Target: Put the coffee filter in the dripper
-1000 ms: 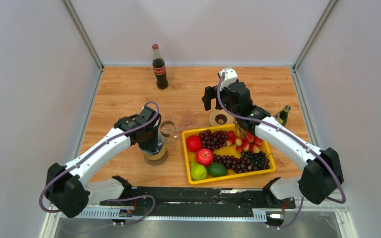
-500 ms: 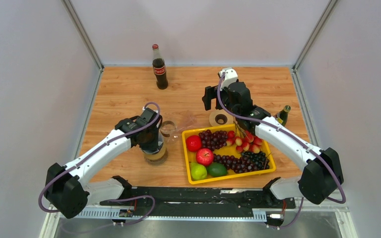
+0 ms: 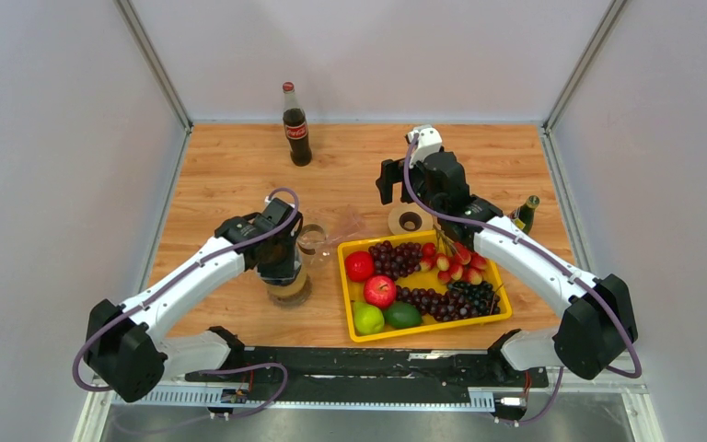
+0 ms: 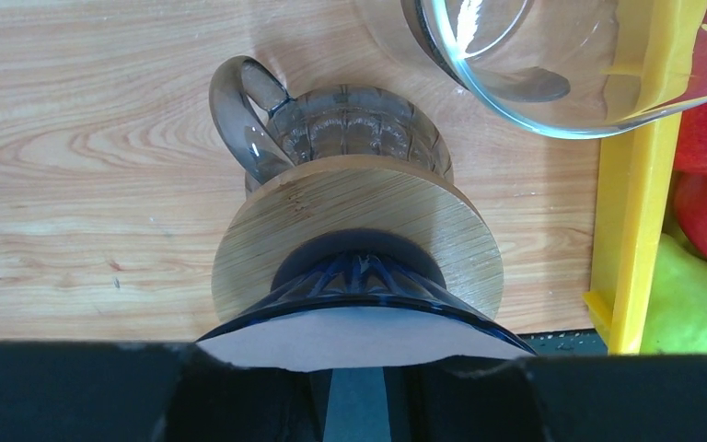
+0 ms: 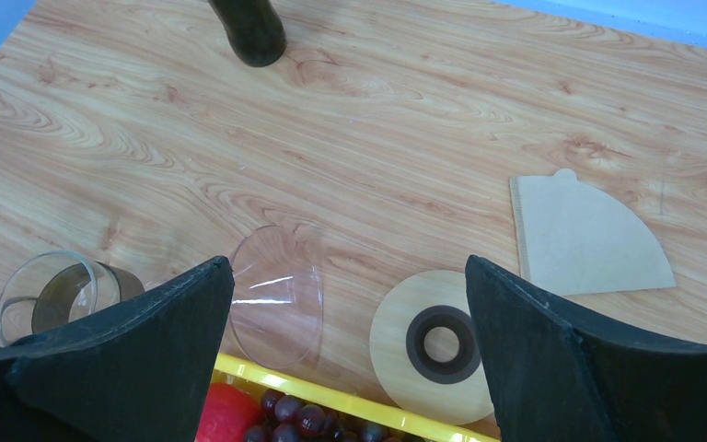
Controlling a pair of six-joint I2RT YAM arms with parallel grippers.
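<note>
The dripper (image 4: 359, 281) is a blue glass cone on a round wooden collar, standing on a handled glass cup on the table, left of the yellow tray; from above the dripper (image 3: 290, 290) sits under my left wrist. The pale paper coffee filter (image 4: 359, 331) lies spread inside its rim. My left gripper (image 4: 357, 382) hovers at the filter's near edge, jaws a narrow gap apart; the fingers hide that edge. My right gripper (image 5: 345, 267) hangs wide open and empty above the table behind the tray.
A glass bowl (image 4: 534, 55) stands just beyond the dripper. A yellow tray (image 3: 423, 327) of fruit lies to the right. Under the right gripper are a clear glass (image 5: 276, 295), a wooden ring (image 5: 437, 341) and a folded beige filter (image 5: 589, 235). A cola bottle (image 3: 295, 125) stands at the back.
My left wrist has shifted slightly above the dripper. The right arm has not moved.
</note>
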